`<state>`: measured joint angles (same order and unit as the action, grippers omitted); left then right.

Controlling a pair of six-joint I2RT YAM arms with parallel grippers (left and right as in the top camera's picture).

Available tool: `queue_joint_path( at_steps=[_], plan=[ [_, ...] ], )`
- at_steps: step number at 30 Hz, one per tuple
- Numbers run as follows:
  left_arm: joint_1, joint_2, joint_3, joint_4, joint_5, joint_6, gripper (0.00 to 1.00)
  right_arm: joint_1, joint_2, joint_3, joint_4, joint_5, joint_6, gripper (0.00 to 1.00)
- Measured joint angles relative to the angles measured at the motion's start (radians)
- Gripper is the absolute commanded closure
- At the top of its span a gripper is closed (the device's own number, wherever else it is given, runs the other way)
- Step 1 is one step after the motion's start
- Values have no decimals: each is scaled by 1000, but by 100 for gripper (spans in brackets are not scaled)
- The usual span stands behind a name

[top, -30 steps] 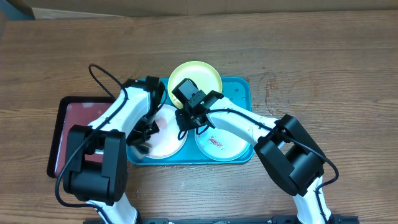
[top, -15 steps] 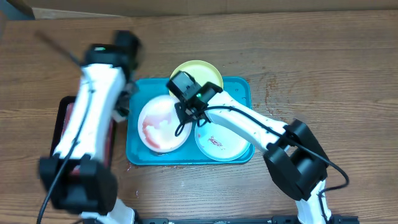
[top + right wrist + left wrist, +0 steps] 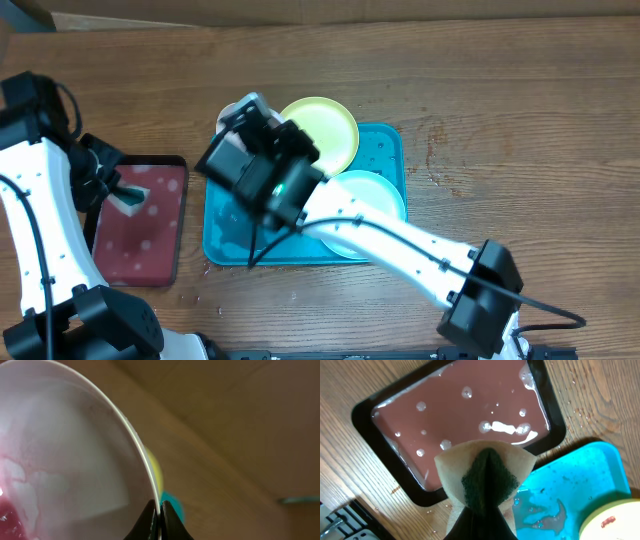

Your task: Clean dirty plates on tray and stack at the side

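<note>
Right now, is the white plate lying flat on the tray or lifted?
Lifted, tilted: the right gripper pinches the white plate at its rim, off the tray.

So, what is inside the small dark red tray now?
A wet, shiny reddish floor with pale bubbles. The sponge in the left gripper is over the dark red tray.

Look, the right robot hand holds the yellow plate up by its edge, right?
Not quite. The right gripper holds the white plate up by its edge, as the right wrist view shows. In the overhead view, the yellow plate rests at the far edge of the blue tray.
</note>
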<state>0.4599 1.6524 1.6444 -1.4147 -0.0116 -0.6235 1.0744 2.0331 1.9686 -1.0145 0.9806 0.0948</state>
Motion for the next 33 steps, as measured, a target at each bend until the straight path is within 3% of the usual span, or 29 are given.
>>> queue_joint_path(
  at_steps=[6, 10, 17, 20, 24, 28, 33],
  plan=[
    [7, 2, -2, 1, 44, 32, 96, 114, 0, 0, 145, 285, -243, 96],
    [8, 2, -2, 0, 54, 37, 96, 159, 0, 0, 174, 368, -378, 96],
    [7, 2, -2, 0, 61, 53, 96, 145, 0, 2, 126, 380, -386, 97],
    [8, 2, -2, 0, 61, 56, 96, 109, 0, 6, 0, 239, -296, 97],
    [7, 2, -3, 0, 63, 58, 96, -7, 0, 6, -106, -88, -120, 97],
    [8, 2, -3, -1, 65, 63, 96, -260, 0, 6, -117, -592, 9, 96],
    [8, 2, -4, -1, 64, 77, 96, -665, 1, 6, -180, -1242, 21, 96]
  ],
)
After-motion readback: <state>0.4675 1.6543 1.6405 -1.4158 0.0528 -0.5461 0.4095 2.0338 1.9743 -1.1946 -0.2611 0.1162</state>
